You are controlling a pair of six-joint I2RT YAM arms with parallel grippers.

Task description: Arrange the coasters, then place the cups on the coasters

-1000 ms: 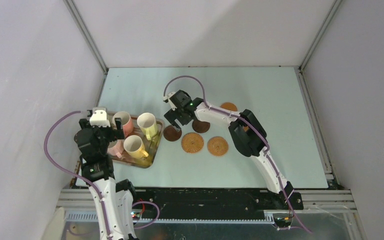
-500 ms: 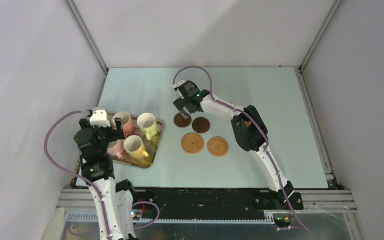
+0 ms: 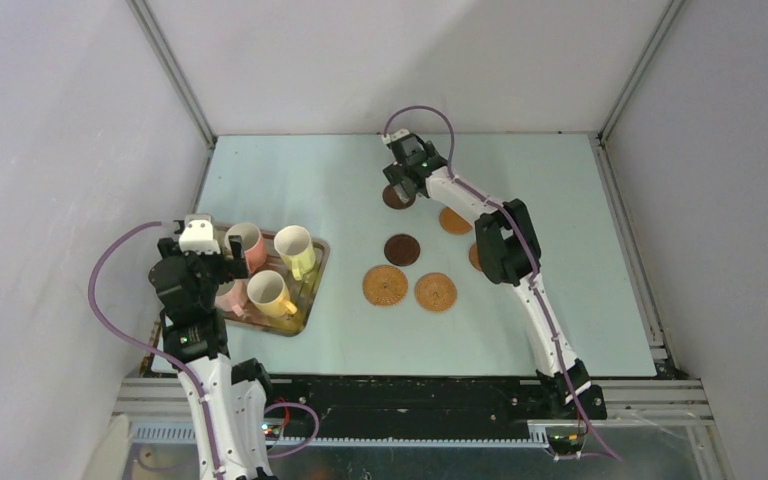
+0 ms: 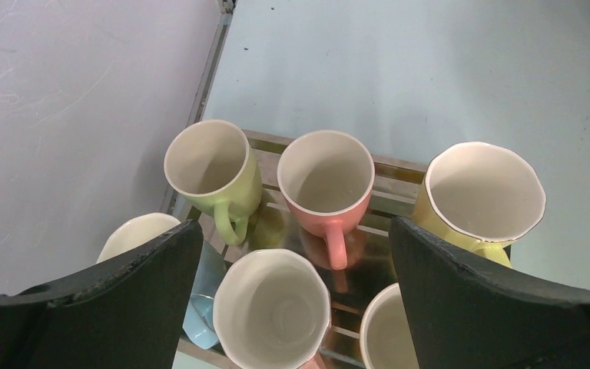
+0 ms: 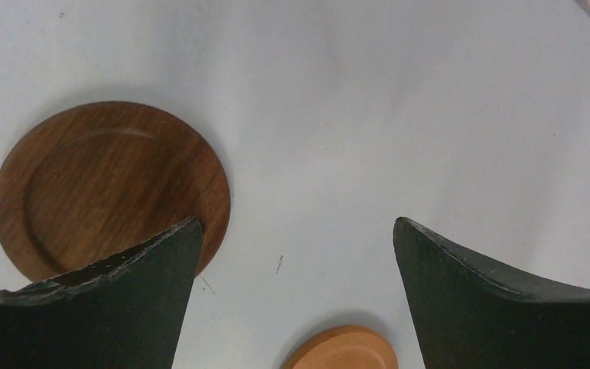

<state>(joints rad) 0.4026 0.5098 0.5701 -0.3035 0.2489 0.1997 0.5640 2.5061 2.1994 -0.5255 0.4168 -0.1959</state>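
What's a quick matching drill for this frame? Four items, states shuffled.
Column 1
1. salmon pink cup
2. far dark brown coaster
3. left gripper
4. woven tan coasters

Column 2
A. on the table, right by the right gripper
B. jaws open, above the tray
C. between the green cup and the yellow cup
D. side by side, away from both arms

Pairs: 1-C, 2-A, 3-B, 4-D
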